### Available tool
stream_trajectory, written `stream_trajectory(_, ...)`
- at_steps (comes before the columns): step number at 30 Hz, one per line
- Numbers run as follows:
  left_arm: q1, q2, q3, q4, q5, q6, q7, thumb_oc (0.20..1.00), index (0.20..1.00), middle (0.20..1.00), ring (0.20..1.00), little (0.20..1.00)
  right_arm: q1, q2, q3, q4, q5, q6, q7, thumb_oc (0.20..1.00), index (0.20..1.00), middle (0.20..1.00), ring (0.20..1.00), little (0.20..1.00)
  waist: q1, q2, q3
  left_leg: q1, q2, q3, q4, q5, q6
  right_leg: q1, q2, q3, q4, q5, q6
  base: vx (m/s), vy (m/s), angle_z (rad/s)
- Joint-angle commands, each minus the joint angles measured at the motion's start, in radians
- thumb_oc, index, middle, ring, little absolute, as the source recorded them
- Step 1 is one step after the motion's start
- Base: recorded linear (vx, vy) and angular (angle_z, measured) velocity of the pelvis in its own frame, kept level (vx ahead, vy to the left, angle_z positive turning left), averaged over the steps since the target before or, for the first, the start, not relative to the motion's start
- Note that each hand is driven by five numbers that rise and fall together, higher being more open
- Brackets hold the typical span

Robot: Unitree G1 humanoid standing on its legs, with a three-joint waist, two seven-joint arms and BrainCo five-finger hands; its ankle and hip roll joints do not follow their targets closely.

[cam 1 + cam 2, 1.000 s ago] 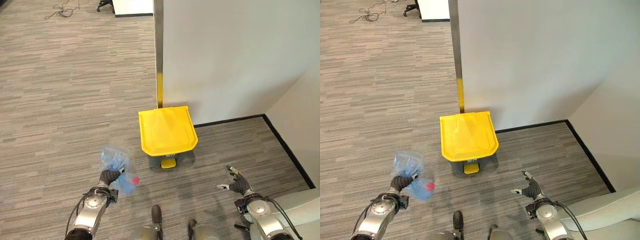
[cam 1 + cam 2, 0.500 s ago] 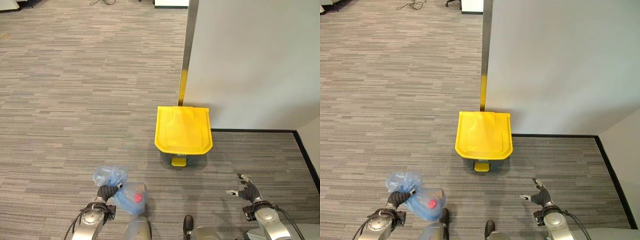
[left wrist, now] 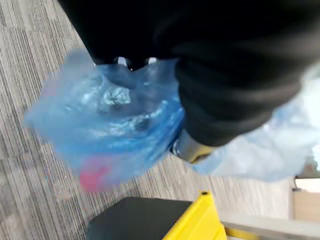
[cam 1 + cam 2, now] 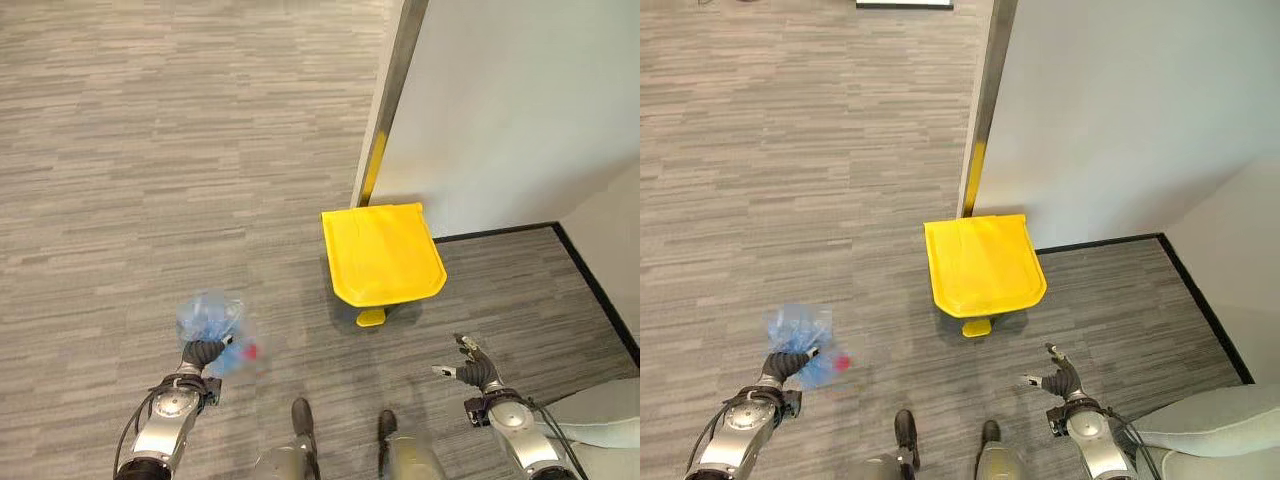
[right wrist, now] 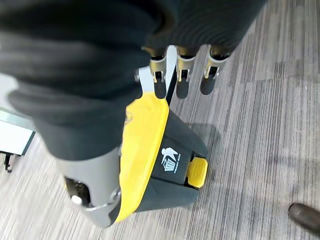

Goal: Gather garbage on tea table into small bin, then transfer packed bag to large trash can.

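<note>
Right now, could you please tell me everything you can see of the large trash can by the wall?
The large trash can has a bright yellow lid, shut, over a dark grey body, all apparently of plastic. A yellow foot pedal juts from the base at the front, and the right wrist view shows a small white pictogram on the body above it. It stands upright on the grey carpet, close against the white wall beside a metal edge strip. Neither hand touches it.

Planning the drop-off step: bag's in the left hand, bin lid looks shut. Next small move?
Probably press the yellow pedal to raise the closed lid of the trash can; the left hand holds the blue bag short of it, the right hand is open.
</note>
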Motion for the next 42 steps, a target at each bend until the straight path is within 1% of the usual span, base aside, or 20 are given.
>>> stream_trajectory(1, 0.014, 0.005, 0.021, -0.050, -0.045, -0.054, 0.006, 0.200, 0.200, 0.200, 0.200, 0.200, -0.024, -0.052, -0.003, 0.000, 0.026, -0.017, -0.022, 1.000, 1.000, 1.000, 1.000, 1.000, 0.020, -0.012, -0.024, -0.018, 0.030, -0.100, 0.153, -0.150, -0.063, 0.056, 0.057, 0.030, -0.110, 0.023, -0.014, 0.10, -0.093, 0.15)
stream_trajectory(8, 0.034, -0.010, 0.012, -0.049, -0.041, -0.041, -0.016, 0.200, 0.200, 0.200, 0.200, 0.200, 0.013, -0.066, -0.037, -0.015, 0.037, -0.017, -0.024, 1.000, 1.000, 1.000, 1.000, 1.000, 0.002, -0.019, -0.052, 0.009, 0.039, -0.104, 0.146, -0.158, -0.075, 0.122, 0.056, 0.010, -0.195, 0.030, -0.024, 0.11, -0.064, 0.21)
stream_trajectory(15, 0.022, 0.004, 0.004, -0.064, -0.035, -0.040, -0.009, 0.200, 0.200, 0.200, 0.200, 0.200, -0.006, -0.067, -0.022, -0.027, 0.022, -0.016, -0.027, 1.000, 1.000, 1.000, 1.000, 1.000, 0.010, -0.032, -0.041, -0.042, 0.017, -0.131, 0.218, -0.202, -0.056, 0.131, 0.036, 0.042, -0.220, 0.035, -0.006, 0.05, 0.073, -0.04)
stream_trajectory(19, 0.003, 0.024, 0.006, -0.070, -0.034, -0.039, -0.003, 0.200, 0.200, 0.200, 0.200, 0.200, -0.024, -0.060, -0.019, -0.038, 0.014, -0.014, -0.026, 1.000, 1.000, 1.000, 1.000, 1.000, 0.010, -0.027, -0.028, -0.066, -0.002, -0.135, 0.227, -0.221, -0.030, 0.048, 0.023, 0.072, -0.100, 0.036, 0.015, 0.05, 0.227, -0.15)
stream_trajectory(20, -0.010, 0.040, 0.018, -0.070, -0.030, -0.042, 0.009, 0.200, 0.200, 0.200, 0.200, 0.200, -0.041, -0.052, -0.013, -0.038, 0.015, -0.014, -0.030, 1.000, 1.000, 1.000, 1.000, 1.000, 0.005, -0.024, 0.006, -0.051, -0.004, -0.111, 0.226, -0.235, -0.012, -0.039, 0.017, 0.062, 0.054, 0.072, 0.035, 0.13, 0.311, -0.17)
stream_trajectory(21, -0.010, 0.042, 0.019, -0.070, -0.029, -0.042, 0.009, 0.200, 0.200, 0.200, 0.200, 0.200, -0.037, -0.048, -0.013, -0.038, 0.019, -0.014, -0.031, 1.000, 1.000, 1.000, 1.000, 1.000, 0.005, -0.024, 0.012, -0.036, -0.003, -0.105, 0.220, -0.241, -0.013, -0.067, 0.024, 0.056, 0.078, 0.065, 0.034, 0.24, 0.293, -0.38)
stream_trajectory(23, -0.011, 0.046, 0.028, -0.067, -0.031, -0.046, 0.012, 0.200, 0.200, 0.200, 0.200, 0.200, -0.032, -0.055, -0.019, -0.037, 0.032, -0.017, -0.031, 1.000, 1.000, 1.000, 1.000, 1.000, -0.007, -0.025, 0.025, 0.030, -0.025, -0.114, 0.188, -0.266, -0.015, -0.142, 0.046, 0.005, 0.019, 0.089, 0.024, 0.46, 0.092, -0.42)
stream_trajectory(24, -0.025, 0.035, 0.023, -0.054, -0.035, -0.047, 0.011, 0.200, 0.200, 0.200, 0.200, 0.200, -0.025, -0.071, -0.023, -0.038, 0.037, -0.014, -0.028, 1.000, 1.000, 1.000, 1.000, 1.000, -0.037, -0.022, 0.043, 0.114, -0.065, -0.160, 0.189, -0.328, -0.022, -0.201, 0.083, -0.035, -0.145, 0.138, 0.039, 0.65, -0.001, 0.46)
stream_trajectory(27, -0.043, 0.026, 0.012, -0.049, -0.028, -0.048, 0.004, 0.200, 0.200, 0.200, 0.200, 0.200, -0.002, -0.081, -0.039, -0.046, 0.047, -0.015, -0.031, 1.000, 1.000, 1.000, 1.000, 1.000, -0.065, -0.025, 0.047, 0.180, -0.077, -0.219, 0.201, -0.386, -0.040, -0.256, 0.082, -0.055, -0.221, 0.171, 0.048, 0.49, -0.108, 0.66)
stream_trajectory(28, -0.042, 0.024, 0.008, -0.051, -0.026, -0.048, 0.001, 0.200, 0.200, 0.200, 0.200, 0.200, 0.008, -0.085, -0.043, -0.047, 0.049, -0.015, -0.030, 1.000, 1.000, 1.000, 1.000, 1.000, -0.075, -0.019, 0.045, 0.194, -0.074, -0.241, 0.208, -0.402, -0.044, -0.264, 0.081, -0.052, -0.225, 0.181, 0.048, 0.52, -0.241, 1.04)
stream_trajectory(29, -0.048, 0.025, 0.001, -0.050, -0.026, -0.050, 0.002, 0.200, 0.200, 0.200, 0.200, 0.200, 0.019, -0.093, -0.049, -0.042, 0.054, -0.017, -0.027, 1.000, 1.000, 1.000, 1.000, 1.000, -0.094, -0.019, 0.043, 0.228, -0.067, -0.279, 0.226, -0.431, -0.052, -0.306, 0.070, -0.011, -0.195, 0.209, 0.049, 0.39, -0.183, 1.92)
stream_trajectory(30, -0.048, 0.024, 0.000, -0.050, -0.026, -0.050, 0.002, 0.200, 0.200, 0.200, 0.200, 0.200, 0.019, -0.094, -0.049, -0.042, 0.054, -0.018, -0.027, 1.000, 1.000, 1.000, 1.000, 1.000, -0.095, -0.014, 0.043, 0.226, -0.064, -0.281, 0.230, -0.434, -0.052, -0.307, 0.072, -0.015, -0.191, 0.206, 0.049, 0.71, -0.435, 1.96)
stream_trajectory(31, -0.030, 0.024, 0.000, -0.055, -0.036, -0.046, -0.007, 0.200, 0.200, 0.200, 0.200, 0.200, 0.048, -0.104, -0.065, -0.048, 0.073, -0.017, -0.015, 1.000, 1.000, 1.000, 1.000, 1.000, -0.111, -0.016, 0.016, 0.270, -0.028, -0.285, 0.290, -0.443, -0.095, -0.312, 0.068, 0.036, -0.047, 0.203, 0.014, 0.61, -0.449, 2.17)
stream_trajectory(32, -0.019, 0.010, -0.008, -0.046, -0.041, -0.042, -0.009, 0.200, 0.200, 0.200, 0.200, 0.200, 0.046, -0.106, -0.067, -0.031, 0.072, -0.013, -0.017, 1.000, 1.000, 1.000, 1.000, 1.000, -0.125, 0.000, 0.001, 0.258, 0.018, -0.295, 0.324, -0.396, -0.110, -0.331, 0.068, 0.021, 0.012, 0.175, -0.003, 0.70, -0.529, 1.32)
stream_trajectory(33, -0.014, 0.002, -0.011, -0.043, -0.040, -0.045, -0.013, 0.200, 0.200, 0.200, 0.200, 0.200, 0.052, -0.111, -0.076, -0.024, 0.076, -0.016, -0.019, 1.000, 1.000, 1.000, 1.000, 1.000, -0.138, 0.017, -0.016, 0.262, 0.047, -0.302, 0.329, -0.336, -0.129, -0.318, 0.077, 0.013, 0.000, 0.155, -0.018, 0.34, -0.324, 0.92)
stream_trajectory(34, -0.021, -0.003, -0.017, -0.038, -0.048, -0.047, -0.019, 0.200, 0.200, 0.200, 0.200, 0.200, 0.049, -0.124, -0.088, -0.015, 0.085, -0.025, -0.024, 1.000, 1.000, 1.000, 1.000, 1.000, -0.150, 0.030, -0.032, 0.199, 0.078, -0.292, 0.419, -0.198, -0.159, -0.286, 0.085, 0.012, -0.029, 0.142, -0.039, 0.25, -0.212, 0.26)
stream_trajectory(36, -0.048, -0.006, -0.034, -0.020, -0.058, -0.052, -0.009, 0.200, 0.200, 0.200, 0.200, 0.200, 0.035, -0.136, -0.082, 0.001, 0.096, -0.032, -0.034, 1.000, 1.000, 1.000, 1.000, 1.000, -0.157, 0.026, -0.042, 0.168, 0.076, -0.274, 0.409, -0.193, -0.141, -0.243, 0.096, 0.018, -0.076, 0.128, -0.045, 0.12, -0.080, 0.19)
stream_trajectory(37, -0.057, -0.014, -0.039, 0.005, -0.052, -0.043, 0.004, 0.200, 0.200, 0.200, 0.200, 0.200, 0.018, -0.146, -0.078, 0.015, 0.097, -0.033, -0.041, 1.000, 1.000, 1.000, 1.000, 1.000, -0.144, 0.025, -0.029, 0.108, 0.037, -0.264, 0.344, -0.258, -0.116, -0.216, 0.096, 0.030, -0.104, 0.129, -0.031, -0.02, 0.048, -0.03)
stream_trajectory(39, -0.067, -0.007, -0.050, -0.029, -0.061, -0.062, -0.007, 0.200, 0.200, 0.200, 0.200, 0.200, 0.004, -0.157, -0.073, -0.001, 0.093, -0.041, -0.039, 1.000, 1.000, 1.000, 1.000, 1.000, -0.144, 0.021, -0.015, 0.111, 0.019, -0.245, 0.319, -0.276, -0.115, -0.218, 0.094, 0.047, -0.104, 0.156, -0.018, -0.08, 0.073, -0.27)
stream_trajectory(42, -0.075, -0.005, -0.038, -0.026, -0.061, -0.058, -0.011, 0.200, 0.200, 0.200, 0.200, 0.200, 0.002, -0.148, -0.073, -0.010, 0.080, -0.034, -0.031, 1.000, 1.000, 1.000, 1.000, 1.000, -0.137, 0.000, -0.009, 0.115, -0.021, -0.242, 0.289, -0.355, -0.083, -0.220, 0.098, 0.060, -0.115, 0.185, -0.002, -0.11, 0.089, -0.62)
